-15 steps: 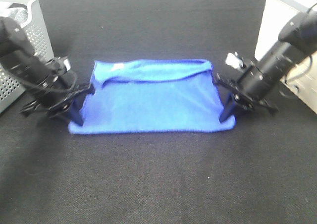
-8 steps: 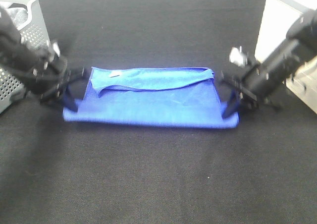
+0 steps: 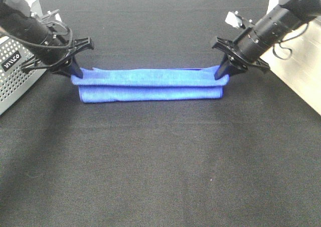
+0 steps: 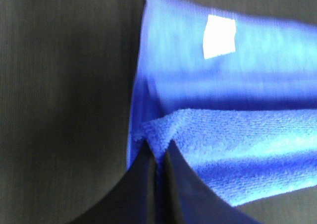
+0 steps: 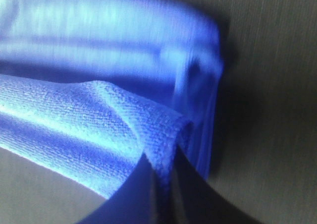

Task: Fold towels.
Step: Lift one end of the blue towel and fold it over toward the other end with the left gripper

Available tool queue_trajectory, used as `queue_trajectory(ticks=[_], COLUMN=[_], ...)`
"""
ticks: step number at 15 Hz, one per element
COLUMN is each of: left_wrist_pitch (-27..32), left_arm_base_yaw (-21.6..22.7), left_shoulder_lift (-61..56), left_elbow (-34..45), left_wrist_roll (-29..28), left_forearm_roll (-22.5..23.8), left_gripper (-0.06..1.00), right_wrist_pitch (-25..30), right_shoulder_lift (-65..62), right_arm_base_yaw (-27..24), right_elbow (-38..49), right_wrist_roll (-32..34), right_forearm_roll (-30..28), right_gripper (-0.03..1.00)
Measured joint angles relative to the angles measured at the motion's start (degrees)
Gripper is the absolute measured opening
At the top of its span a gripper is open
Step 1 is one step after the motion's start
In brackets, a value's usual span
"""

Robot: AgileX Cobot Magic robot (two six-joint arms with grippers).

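A blue towel [image 3: 149, 84] lies folded into a long narrow strip on the black table. My left gripper [image 3: 76, 72] is shut on the towel's left corner, and my right gripper [image 3: 221, 74] is shut on its right corner. Both hold the upper layer over the lower one. In the left wrist view the fingertips [image 4: 157, 157] pinch a blue towel edge [image 4: 223, 149], with a white label [image 4: 219, 35] on the layer beyond. In the right wrist view the fingertips [image 5: 163, 172] pinch a bunched blue corner [image 5: 99, 120].
A grey perforated basket [image 3: 15, 66] stands at the left edge behind the left arm. A white cabinet [image 3: 296, 51] stands at the right edge behind the right arm. Black table surface [image 3: 160, 161] spreads in front of the towel.
Both grippers have carried the towel's near edge up and back over the far edge. The towel went from a wide sheet to a narrow strip lying farther back.
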Motion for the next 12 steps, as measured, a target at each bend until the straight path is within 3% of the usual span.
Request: queue_trajectory(ticks=[4, 6, 8, 9, 10, 12], left_wrist_pitch=[-2.8, -3.9, -4.5, -4.5, -4.3, -3.9], left_arm_base_yaw=[0.1, 0.1, 0.1, 0.2, 0.3, 0.6], left_shoulder_lift=[6.4, 7.1, 7.0, 7.0, 6.5, 5.4], left_elbow=[-5.1, -5.3, -5.4, -5.4, -5.4, -5.4], left_wrist_roll=[1.4, 1.4, 1.4, 1.4, 1.4, 1.4], left_forearm_roll=[-0.6, -0.7, -1.8, -2.8, -2.8, -1.2], left_gripper=[0.01, 0.05, 0.28, 0.55, 0.68, 0.75], right_wrist_pitch=[0.0, -0.1, 0.4, 1.7, 2.9, 4.8], right_shoulder_lift=[6.8, 7.2, 7.2, 7.2, 7.0, 6.6], right_arm_base_yaw=[0.0, 0.0, 0.0, -0.1, -0.1, -0.1], right_elbow=[-8.1, -8.4, -8.5, -8.7, -8.8, -8.8], right_wrist_roll=[0.6, 0.7, 1.7, 1.9, 2.1, 3.2], right_forearm_roll=[-1.1, -1.2, -1.3, -1.3, -1.4, -2.3], right_gripper=[0.01, 0.2, 0.58, 0.76, 0.81, 0.84])
